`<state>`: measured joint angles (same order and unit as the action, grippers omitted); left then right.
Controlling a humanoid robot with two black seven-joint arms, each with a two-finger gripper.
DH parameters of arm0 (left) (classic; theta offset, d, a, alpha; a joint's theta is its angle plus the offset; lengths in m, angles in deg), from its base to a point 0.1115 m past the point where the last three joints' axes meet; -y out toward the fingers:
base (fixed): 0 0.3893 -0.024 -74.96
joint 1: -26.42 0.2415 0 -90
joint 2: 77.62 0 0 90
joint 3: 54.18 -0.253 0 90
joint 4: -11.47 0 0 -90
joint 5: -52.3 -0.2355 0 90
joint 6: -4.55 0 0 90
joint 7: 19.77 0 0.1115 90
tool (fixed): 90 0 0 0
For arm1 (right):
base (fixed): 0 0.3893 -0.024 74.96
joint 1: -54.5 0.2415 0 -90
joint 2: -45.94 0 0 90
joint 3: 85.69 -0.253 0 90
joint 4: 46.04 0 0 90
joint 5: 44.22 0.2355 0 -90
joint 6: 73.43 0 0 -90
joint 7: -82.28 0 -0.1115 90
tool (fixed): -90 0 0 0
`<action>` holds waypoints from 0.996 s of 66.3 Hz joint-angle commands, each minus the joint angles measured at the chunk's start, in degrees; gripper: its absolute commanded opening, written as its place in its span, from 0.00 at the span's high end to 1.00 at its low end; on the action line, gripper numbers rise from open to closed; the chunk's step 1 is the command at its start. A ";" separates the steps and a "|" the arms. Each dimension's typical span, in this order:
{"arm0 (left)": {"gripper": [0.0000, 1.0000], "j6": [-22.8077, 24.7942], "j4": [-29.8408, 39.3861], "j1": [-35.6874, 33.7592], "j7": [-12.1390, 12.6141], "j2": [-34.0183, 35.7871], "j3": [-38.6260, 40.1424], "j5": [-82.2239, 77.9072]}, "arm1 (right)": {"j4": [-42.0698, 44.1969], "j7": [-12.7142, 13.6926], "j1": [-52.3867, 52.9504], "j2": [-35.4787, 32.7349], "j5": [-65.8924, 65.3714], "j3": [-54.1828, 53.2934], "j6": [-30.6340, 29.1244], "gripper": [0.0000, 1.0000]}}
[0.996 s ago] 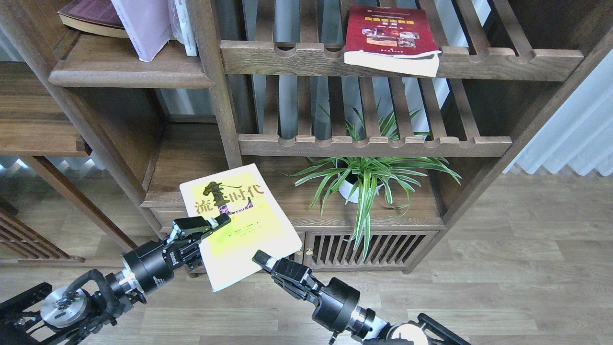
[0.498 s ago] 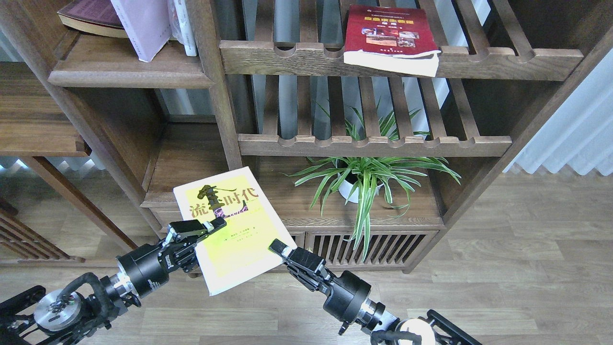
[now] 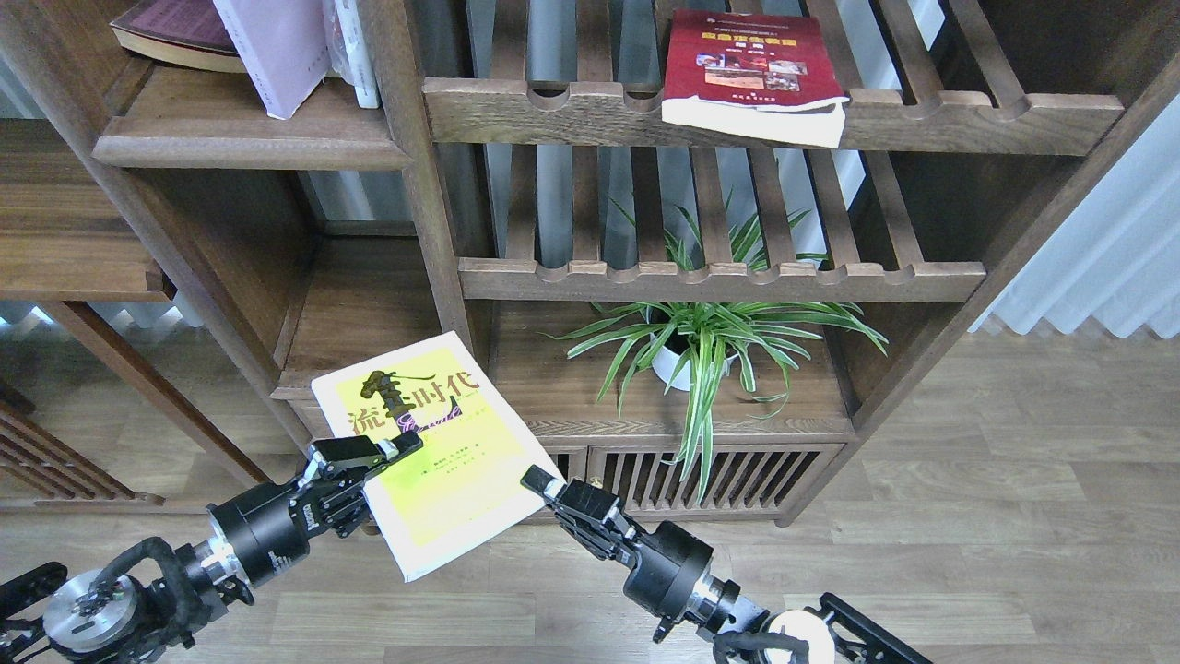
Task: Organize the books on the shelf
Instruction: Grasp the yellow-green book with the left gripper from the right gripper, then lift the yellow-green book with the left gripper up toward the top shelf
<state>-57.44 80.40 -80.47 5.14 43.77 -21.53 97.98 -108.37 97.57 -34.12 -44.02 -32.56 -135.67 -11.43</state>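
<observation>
Holding: left gripper point(image 3: 406, 444) clamped the yellow-green book point(image 3: 433, 452), low before the bookcase point(image 3: 415, 231).
Axis: long side ran upper-left to lower-right, cover up.
Right gripper point(image 3: 536, 480): at book's right edge; jaw gap hard to make out.

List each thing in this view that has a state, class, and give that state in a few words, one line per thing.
yellow-green book: held in the air, cover up, tilted.
left gripper: shut on the yellow-green book's left edge.
right gripper: at the book's right edge; open or shut unclear.
dark red book: lying flat on the upper slatted rack, overhanging its front rail.
lavender-white book: standing, leaning, on the solid shelf.
potted plant: upright.
</observation>
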 commanded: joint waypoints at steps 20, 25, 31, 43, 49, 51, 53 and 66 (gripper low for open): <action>0.98 -0.02 -1.34 0.45 -2.05 1.13 0.84 -2.96 | 0.10 -0.71 -0.59 -0.04 0.91 -5.74 0.00 0.01; 0.98 -0.02 -2.31 1.60 -3.89 2.80 0.92 -6.73 | 0.10 -1.06 -0.68 -0.04 1.08 -6.45 0.00 0.01; 0.98 -0.02 -3.10 1.95 -6.35 4.73 2.06 -11.74 | 0.10 -1.23 -1.20 -0.04 1.08 -6.54 0.00 0.01; 0.98 -0.02 -4.16 5.19 -8.55 7.81 11.70 -22.97 | 0.01 -1.24 -1.55 -0.04 1.08 -6.19 0.00 0.01; 0.98 -0.02 -4.16 8.19 -8.55 8.08 19.02 -31.08 | 0.01 -1.24 -1.82 -0.04 1.08 -6.18 0.00 0.01; 0.98 -0.02 -4.16 9.24 -8.55 7.99 22.09 -34.49 | 0.01 -1.24 -1.99 -0.04 1.08 -6.18 0.00 0.01; 0.97 -0.02 -3.98 10.12 -8.55 7.90 24.56 -36.88 | 0.10 -1.32 -2.08 -0.04 1.08 -6.18 0.00 0.01; 0.97 -0.02 -0.21 15.57 -8.38 7.02 36.69 -42.78 | -0.07 -1.32 -2.96 -0.04 1.17 -6.18 0.00 0.01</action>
<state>-57.46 77.82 -67.26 -3.41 51.03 9.94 57.12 -108.34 96.28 -36.59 -44.06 -31.47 -141.85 -11.43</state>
